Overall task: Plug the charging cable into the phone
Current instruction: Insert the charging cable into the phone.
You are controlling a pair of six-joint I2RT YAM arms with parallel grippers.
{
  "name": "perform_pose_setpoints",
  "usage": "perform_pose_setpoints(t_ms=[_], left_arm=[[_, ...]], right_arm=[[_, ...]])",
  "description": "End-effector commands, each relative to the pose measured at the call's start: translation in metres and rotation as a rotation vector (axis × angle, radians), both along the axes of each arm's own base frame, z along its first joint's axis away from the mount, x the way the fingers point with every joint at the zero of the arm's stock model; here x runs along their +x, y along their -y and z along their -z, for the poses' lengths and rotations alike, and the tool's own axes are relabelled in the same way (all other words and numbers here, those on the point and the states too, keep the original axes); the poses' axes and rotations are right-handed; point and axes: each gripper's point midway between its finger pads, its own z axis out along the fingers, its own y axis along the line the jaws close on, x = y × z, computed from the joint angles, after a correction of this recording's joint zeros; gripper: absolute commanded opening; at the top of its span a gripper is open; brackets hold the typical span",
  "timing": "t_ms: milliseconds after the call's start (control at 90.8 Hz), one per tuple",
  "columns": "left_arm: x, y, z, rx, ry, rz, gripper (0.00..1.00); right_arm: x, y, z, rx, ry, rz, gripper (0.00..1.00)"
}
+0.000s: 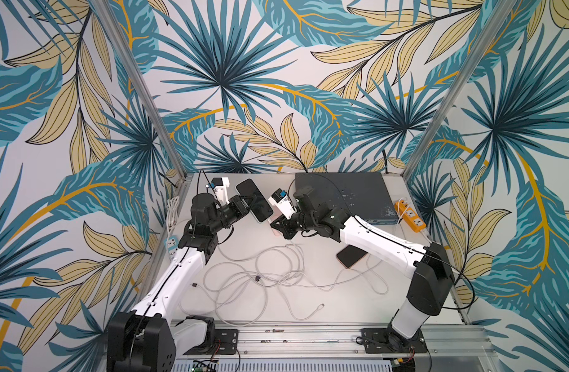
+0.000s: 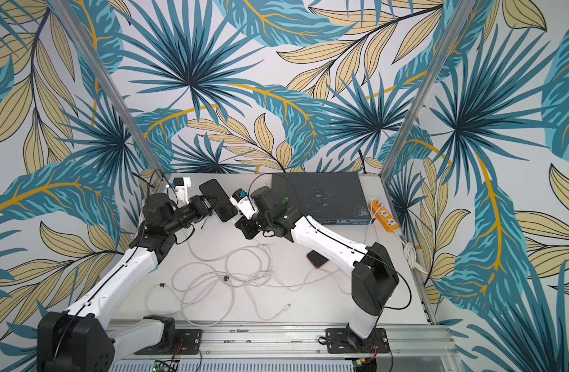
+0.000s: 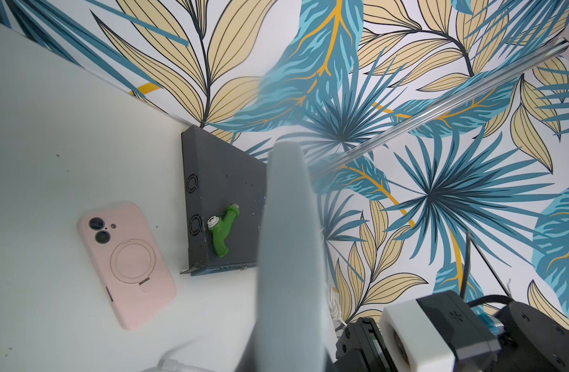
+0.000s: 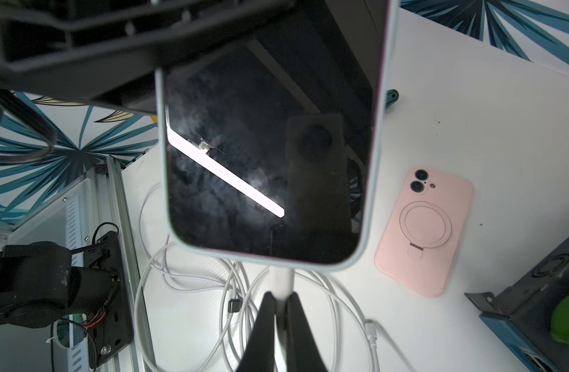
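Observation:
The phone (image 1: 256,198) (image 4: 267,161) has a black screen and a pale blue case and is held up off the table. My left gripper (image 1: 247,202) (image 2: 212,202) is shut on its sides. In the left wrist view the phone (image 3: 289,251) is a blurred grey edge that hides the fingers. My right gripper (image 4: 280,301) (image 1: 274,224) is shut on the white plug (image 4: 284,278) of the charging cable. The plug's tip meets the middle of the phone's bottom edge. Whether it sits in the port is hidden.
A pink-cased phone (image 4: 425,230) (image 3: 125,264) lies on the table under my right arm. Loose white cables (image 1: 260,277) sprawl across the middle. A grey box (image 1: 344,195) with a green fitting (image 3: 223,228) stands at the back right, beside an orange power strip (image 1: 410,215).

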Motion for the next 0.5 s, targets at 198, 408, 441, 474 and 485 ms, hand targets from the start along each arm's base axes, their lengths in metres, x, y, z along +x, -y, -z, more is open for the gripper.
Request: perform_pose_setpoints(t_ms=[198,408,441,474,485], left_arm=[[0.0091,-0.0025,-0.0164,0.020,0.082,-0.024,0.00],[0.0109,-0.0030,-0.0193,0.028,0.090,-0.028,0.00],[0.0113,-0.0030,-0.0192,0.029,0.090,-0.028,0.00],[0.0112,-0.0029,-0.0190,0.031,0.091,-0.027,0.00],[0.0113,-0.0030,-0.0188,0.032,0.091,-0.027,0.00]], right_arm=[[-0.0063,-0.0027,-0.0005,-0.006,-0.018,-0.012,0.00],[-0.0063,-0.0009,0.0046,-0.025,-0.022,-0.009,0.00],[-0.0059,-0.0003,0.0052,-0.027,-0.023,-0.007,0.00],[-0.0056,-0.0002,0.0046,-0.025,-0.022,-0.006,0.00],[-0.0057,-0.0003,0.0045,-0.025,-0.021,-0.005,0.00]])
